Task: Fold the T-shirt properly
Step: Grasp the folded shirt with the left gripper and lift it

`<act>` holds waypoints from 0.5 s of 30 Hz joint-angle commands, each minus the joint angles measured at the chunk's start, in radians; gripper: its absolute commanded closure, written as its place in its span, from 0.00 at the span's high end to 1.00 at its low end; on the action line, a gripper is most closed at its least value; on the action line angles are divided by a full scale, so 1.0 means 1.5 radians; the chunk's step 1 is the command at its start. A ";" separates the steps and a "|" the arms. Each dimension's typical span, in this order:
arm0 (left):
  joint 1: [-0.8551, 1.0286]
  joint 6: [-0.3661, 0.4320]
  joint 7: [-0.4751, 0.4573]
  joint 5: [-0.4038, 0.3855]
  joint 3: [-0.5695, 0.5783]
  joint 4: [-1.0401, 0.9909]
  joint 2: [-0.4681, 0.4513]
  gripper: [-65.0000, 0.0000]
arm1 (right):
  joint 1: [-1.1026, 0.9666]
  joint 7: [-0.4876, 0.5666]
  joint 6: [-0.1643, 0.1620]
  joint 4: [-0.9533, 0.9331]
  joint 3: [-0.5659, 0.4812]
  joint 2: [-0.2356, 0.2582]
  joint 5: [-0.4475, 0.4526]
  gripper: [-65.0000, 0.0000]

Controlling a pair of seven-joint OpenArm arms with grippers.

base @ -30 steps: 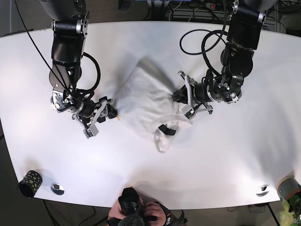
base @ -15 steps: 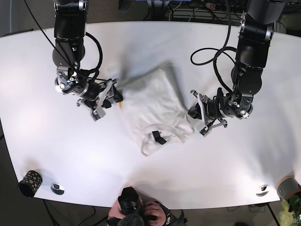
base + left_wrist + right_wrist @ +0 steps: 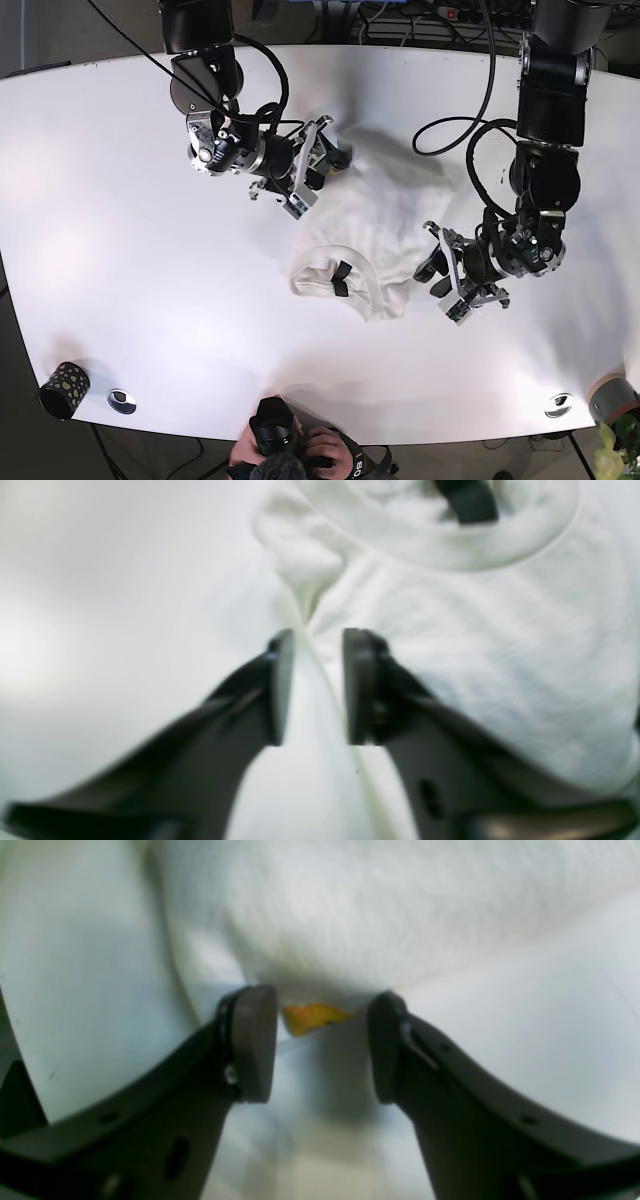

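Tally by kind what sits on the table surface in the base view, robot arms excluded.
White T-shirt: 1
Dark speckled cup, near-left corner: 1
Grey cup, near-right corner: 1
Round metal table fittings: 2
Total: 5

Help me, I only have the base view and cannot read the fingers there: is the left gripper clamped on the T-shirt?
Observer: No. In the left wrist view the left gripper stands open, with the outer edge of the T-shirt showing below, between its fingers.
Operator: And the other arm?
Observer: The right gripper is open as well, at the shirt's edge, clamping nothing.
Operator: Anything between its fingers?
Observer: A small orange scrap shows just under the cloth edge there; I cannot tell what it is.
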 commanded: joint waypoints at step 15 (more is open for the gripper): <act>0.132 0.247 -0.039 -0.012 0.006 0.173 0.126 0.78 | 0.009 -0.032 0.001 0.065 0.110 0.028 0.003 0.42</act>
